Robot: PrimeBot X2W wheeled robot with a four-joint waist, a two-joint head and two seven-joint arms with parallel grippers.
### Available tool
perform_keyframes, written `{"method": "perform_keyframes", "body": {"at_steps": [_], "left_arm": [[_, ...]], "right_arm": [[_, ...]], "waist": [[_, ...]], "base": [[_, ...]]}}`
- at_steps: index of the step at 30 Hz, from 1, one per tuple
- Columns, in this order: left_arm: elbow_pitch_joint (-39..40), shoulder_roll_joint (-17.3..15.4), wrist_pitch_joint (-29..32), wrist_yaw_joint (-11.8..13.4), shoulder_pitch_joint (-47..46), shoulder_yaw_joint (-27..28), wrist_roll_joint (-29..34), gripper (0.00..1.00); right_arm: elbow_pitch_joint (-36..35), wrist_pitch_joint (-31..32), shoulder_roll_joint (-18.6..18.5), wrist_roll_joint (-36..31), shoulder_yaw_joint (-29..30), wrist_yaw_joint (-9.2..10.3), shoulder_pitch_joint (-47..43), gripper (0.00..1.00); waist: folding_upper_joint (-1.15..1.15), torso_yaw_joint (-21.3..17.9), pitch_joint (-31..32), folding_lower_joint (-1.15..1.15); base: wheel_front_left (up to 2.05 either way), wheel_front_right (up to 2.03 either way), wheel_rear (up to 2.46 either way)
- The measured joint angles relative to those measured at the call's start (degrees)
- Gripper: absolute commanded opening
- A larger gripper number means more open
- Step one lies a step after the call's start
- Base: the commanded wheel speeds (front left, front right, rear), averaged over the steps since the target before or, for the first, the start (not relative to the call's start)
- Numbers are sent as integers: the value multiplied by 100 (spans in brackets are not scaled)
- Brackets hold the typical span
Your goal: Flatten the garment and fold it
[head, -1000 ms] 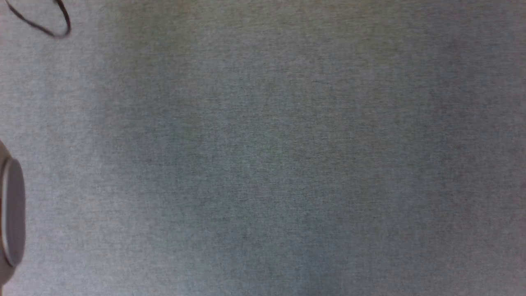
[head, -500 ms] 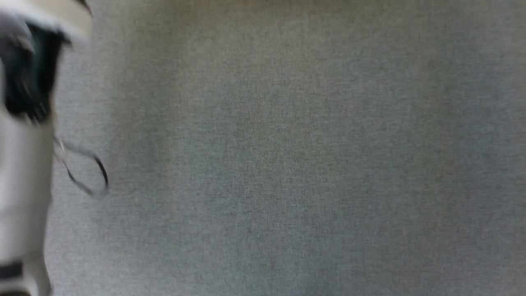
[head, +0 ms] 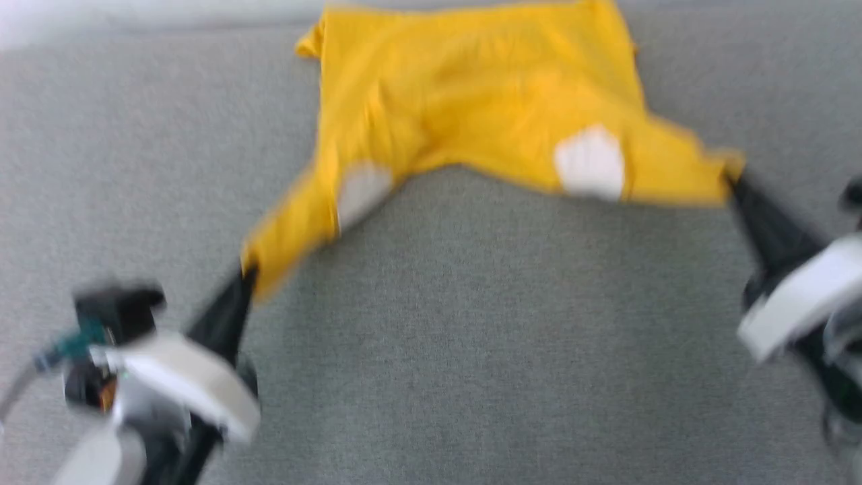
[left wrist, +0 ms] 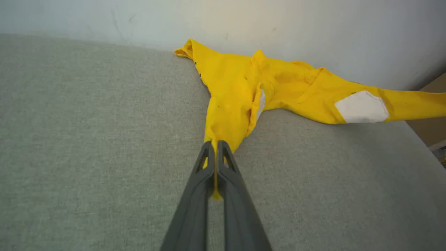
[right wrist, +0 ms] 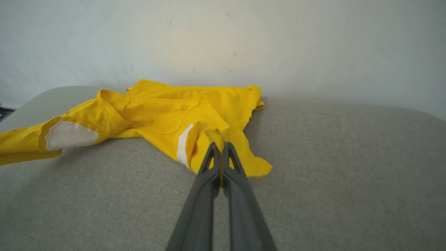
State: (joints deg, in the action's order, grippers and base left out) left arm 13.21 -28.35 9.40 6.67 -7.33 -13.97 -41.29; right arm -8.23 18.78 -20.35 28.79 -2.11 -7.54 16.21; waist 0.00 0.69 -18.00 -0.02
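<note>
The garment (head: 471, 101), a bright yellow T-shirt with white patches, lies stretched across the far part of a grey fabric surface (head: 471, 350). My left gripper (head: 248, 275) is shut on its near-left corner, and the left wrist view shows yellow cloth (left wrist: 226, 101) pinched between the closed fingers of that gripper (left wrist: 216, 143). My right gripper (head: 733, 180) is shut on the right corner. In the right wrist view, the cloth (right wrist: 156, 111) bunches at the right gripper (right wrist: 220, 144). The printed face is hidden.
A pale wall (left wrist: 278, 24) rises right behind the grey surface, close to the shirt's far edge. At the right edge of the left wrist view a brown floor patch (left wrist: 430, 122) shows beyond the surface. Bare grey fabric stretches in front of the shirt.
The head camera has swung: the earlier frames held bare grey fabric and a blurred arm at the left, and now the shirt and both grippers are in view, blurred by motion.
</note>
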Motion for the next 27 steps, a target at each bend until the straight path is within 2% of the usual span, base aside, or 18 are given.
{"method": "perform_keyframes", "body": {"at_steps": [6,14,20,27], "left_arm": [[89,-221,303,274,1337,-126,-63,0],[87,-243,638,515,2518,-278,-401,0],[104,-355,902,664,2997,-274,-583,0],[181,-525,1195,901,3370,-229,-686,0]], "right_arm": [[-389,189,400,83,57,0,-1455,0],[-370,216,711,81,533,0,-3072,0],[-181,521,713,219,768,0,-3816,0],[-53,1066,656,453,770,0,-4317,0]], "waist": [[0,-41,514,0],[0,-64,1047,1],[0,-70,1274,1],[0,-79,1405,2]], "base": [[0,0,0],[0,0,0],[0,0,0],[0,0,0]]}}
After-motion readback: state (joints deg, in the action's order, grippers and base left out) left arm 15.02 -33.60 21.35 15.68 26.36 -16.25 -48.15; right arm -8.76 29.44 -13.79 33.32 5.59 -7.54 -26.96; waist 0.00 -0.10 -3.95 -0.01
